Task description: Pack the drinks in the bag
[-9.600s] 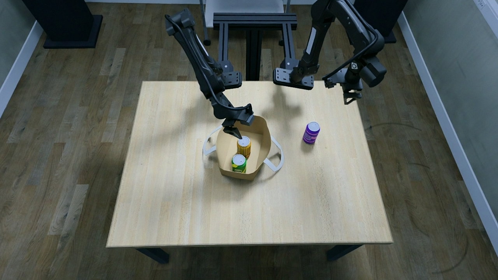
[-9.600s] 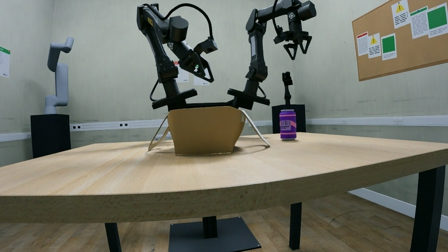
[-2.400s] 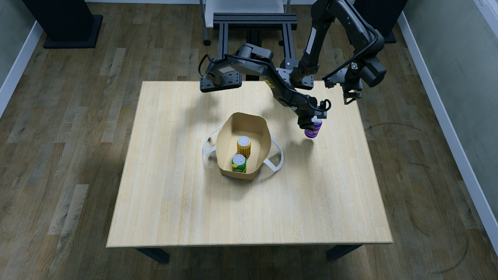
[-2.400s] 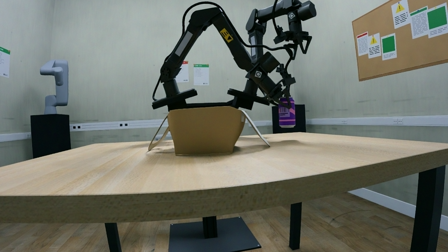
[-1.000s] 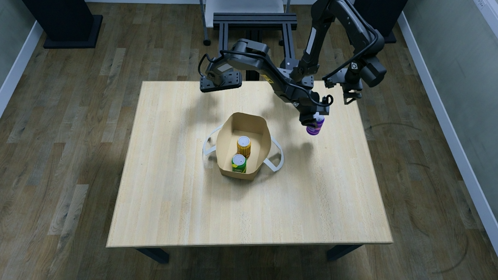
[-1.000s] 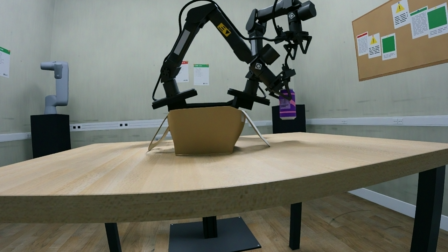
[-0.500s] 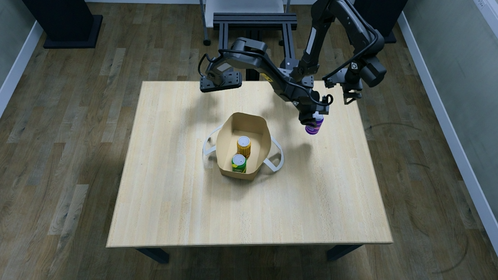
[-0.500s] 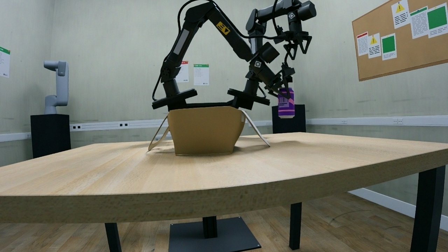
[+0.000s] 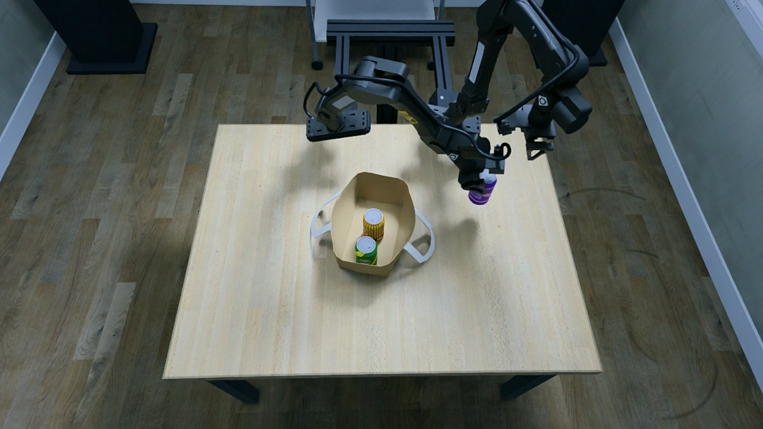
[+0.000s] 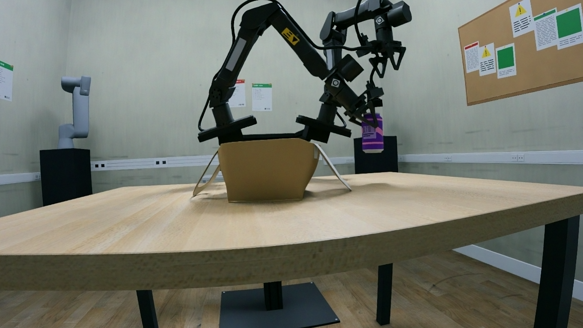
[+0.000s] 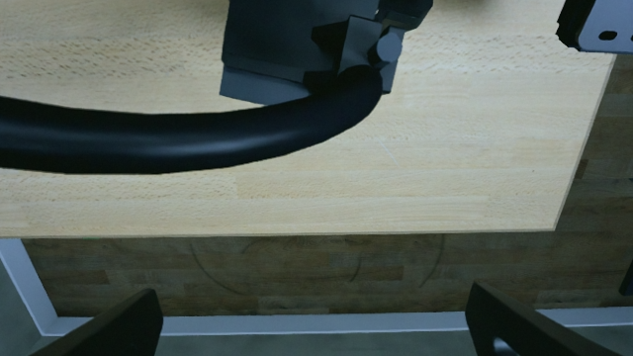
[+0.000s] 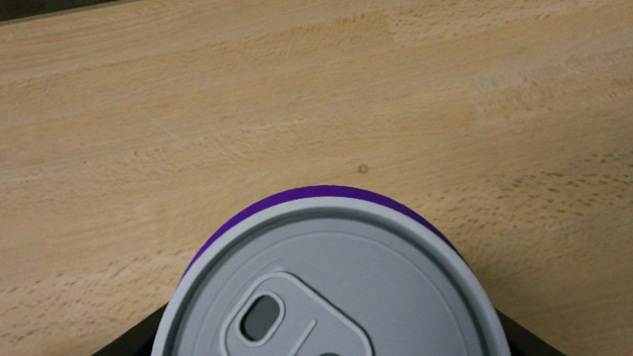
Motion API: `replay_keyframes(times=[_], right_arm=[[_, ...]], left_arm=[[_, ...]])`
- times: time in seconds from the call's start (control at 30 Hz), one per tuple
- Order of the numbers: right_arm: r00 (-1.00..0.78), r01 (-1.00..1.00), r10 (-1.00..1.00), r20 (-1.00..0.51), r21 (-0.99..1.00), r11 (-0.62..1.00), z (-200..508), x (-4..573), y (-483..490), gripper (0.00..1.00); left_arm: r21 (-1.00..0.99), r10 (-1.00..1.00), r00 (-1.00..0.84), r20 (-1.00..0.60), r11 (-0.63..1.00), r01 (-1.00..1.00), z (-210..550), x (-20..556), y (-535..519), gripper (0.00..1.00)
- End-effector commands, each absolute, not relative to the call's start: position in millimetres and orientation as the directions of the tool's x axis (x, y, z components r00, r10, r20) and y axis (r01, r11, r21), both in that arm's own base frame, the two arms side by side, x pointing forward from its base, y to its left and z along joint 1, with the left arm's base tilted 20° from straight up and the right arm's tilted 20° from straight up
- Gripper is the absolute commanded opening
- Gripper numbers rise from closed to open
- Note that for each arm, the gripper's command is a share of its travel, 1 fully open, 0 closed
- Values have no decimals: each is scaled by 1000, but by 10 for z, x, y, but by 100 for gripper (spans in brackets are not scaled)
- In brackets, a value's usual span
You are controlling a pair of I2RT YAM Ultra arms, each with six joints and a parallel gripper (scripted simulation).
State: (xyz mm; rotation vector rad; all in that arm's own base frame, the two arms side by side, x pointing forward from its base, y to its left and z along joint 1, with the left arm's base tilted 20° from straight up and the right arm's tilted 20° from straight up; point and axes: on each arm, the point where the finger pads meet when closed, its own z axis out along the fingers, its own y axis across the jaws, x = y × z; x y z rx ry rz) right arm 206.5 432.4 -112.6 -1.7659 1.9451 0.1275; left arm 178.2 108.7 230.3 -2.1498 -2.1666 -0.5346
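Canvas bag (image 9: 377,187) (image 10: 267,171) stands walls-up on tabletop (image 9: 266,320) (image 10: 285,228) (image 11: 420,198) (image 12: 297,99), green can (image 9: 366,257) and yellow can (image 9: 373,228) inside. Beyond, right end effector (image 9: 480,184) (image 10: 370,122) (image 12: 329,341), partly open, grips purple can (image 9: 481,197) (image 10: 372,140) (image 12: 420,277) above tabletop, outside bag. Farther back, left end effector (image 9: 539,149) (image 10: 389,72) (image 11: 316,316) hangs wide open, holding nothing.

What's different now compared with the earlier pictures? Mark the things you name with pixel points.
The purple can (image 9: 479,198) (image 10: 372,138) (image 12: 326,316) was standing on the table; the right gripper (image 9: 483,183) (image 10: 370,118) has swung over from the bag (image 9: 394,183) (image 10: 267,171), gripped it and lifted it. The bag, its two cans (image 9: 373,224) (image 9: 366,251) and the left gripper (image 9: 539,149) (image 10: 389,67) stayed put.
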Motion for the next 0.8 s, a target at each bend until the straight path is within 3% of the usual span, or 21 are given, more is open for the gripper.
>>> replay_keyframes(times=[0.0,0.77], right_arm=[[33,-947,-827,-561,-281,153,-566,1985,4765,70],[52,-949,-820,-569,-284,138,-634,1966,4735,70]], left_arm=[[240,962,-35,272,-32,970,2391,1793,1062,100],[253,962,-34,272,-38,967,2441,1796,1047,100]])
